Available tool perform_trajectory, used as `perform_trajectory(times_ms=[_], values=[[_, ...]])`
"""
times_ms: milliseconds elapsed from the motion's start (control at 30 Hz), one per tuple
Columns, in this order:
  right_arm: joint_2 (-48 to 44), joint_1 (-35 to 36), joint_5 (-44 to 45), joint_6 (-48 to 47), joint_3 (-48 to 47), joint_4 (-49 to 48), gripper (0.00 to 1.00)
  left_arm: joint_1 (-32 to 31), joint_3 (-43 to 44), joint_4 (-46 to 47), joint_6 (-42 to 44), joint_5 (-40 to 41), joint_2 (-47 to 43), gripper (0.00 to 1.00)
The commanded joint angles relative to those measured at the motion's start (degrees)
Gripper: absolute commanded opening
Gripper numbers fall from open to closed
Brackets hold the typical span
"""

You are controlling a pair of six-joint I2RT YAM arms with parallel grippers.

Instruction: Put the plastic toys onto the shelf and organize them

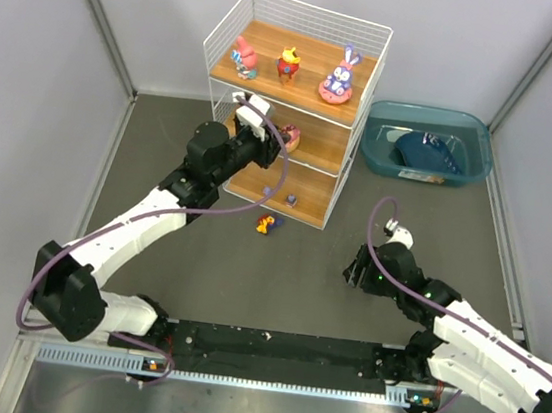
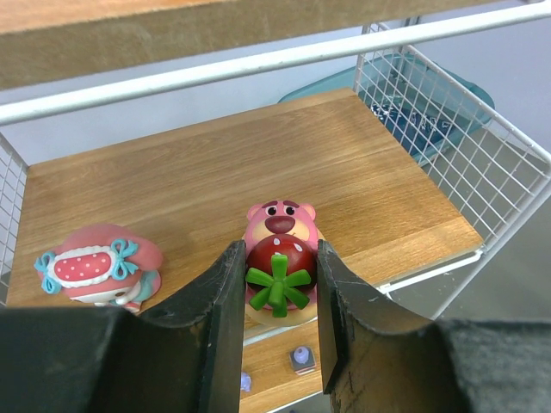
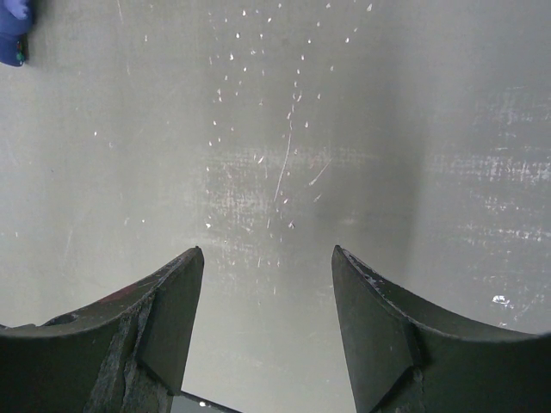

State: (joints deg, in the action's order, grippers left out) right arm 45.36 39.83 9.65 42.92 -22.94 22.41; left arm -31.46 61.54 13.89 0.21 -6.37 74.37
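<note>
Shelf tier (image 2: 258,163): bear toy (image 2: 280,225) upright, facing outward.

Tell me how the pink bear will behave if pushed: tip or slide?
The bear looks like glossy hard plastic: probably stiff, light and somewhat slippery in the left gripper. It is squat and stands upright on the smooth wooden shelf, so it would likely slide rather than tip.
</note>
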Motion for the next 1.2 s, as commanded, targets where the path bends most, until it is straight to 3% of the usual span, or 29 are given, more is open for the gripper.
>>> perform_trajectory(times_ms=[0, 1167], values=[[-0.7, -1.1, 0.8, -0.9, -1.1, -0.2, 0.62, 0.3, 2.3, 6.6, 0.3, 1.3, 0.3, 0.0], [-1.1, -1.3, 0.9, -0.5, -0.6, 0.8, 0.62, 0.3, 2.7, 8.9, 1.0, 3.0, 4.4, 0.04]])
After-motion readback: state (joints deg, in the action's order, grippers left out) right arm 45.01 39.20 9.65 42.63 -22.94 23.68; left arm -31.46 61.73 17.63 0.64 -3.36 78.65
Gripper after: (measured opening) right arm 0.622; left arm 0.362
